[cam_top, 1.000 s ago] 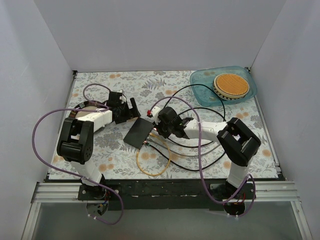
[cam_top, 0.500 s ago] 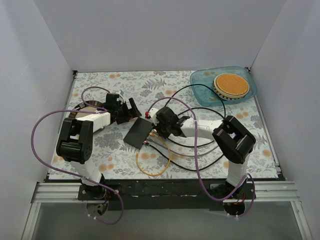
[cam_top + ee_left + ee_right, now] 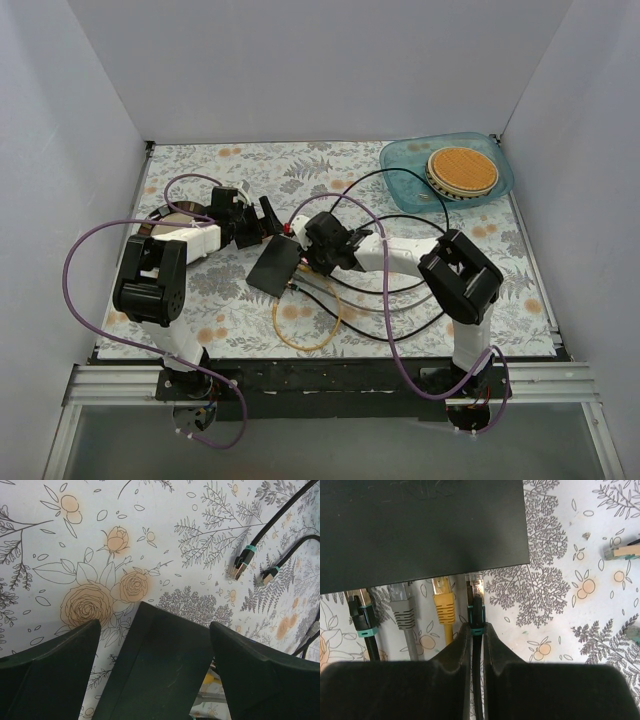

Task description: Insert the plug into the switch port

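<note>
Switch (image 3: 275, 266): flat black box, mid-table, left of centre.
Plug (image 3: 477, 607): black with a teal band, tip at the switch's right edge, seemingly entering the end port (the socket itself is hidden under the box lip).
Right gripper (image 3: 476, 632): clenched on the plug's rear.
Left gripper (image 3: 155, 642): fingers spread, straddling the switch's far corner, apparently not touching.
Neighbours: yellow plug (image 3: 443, 600), grey plug (image 3: 401, 607).
</note>
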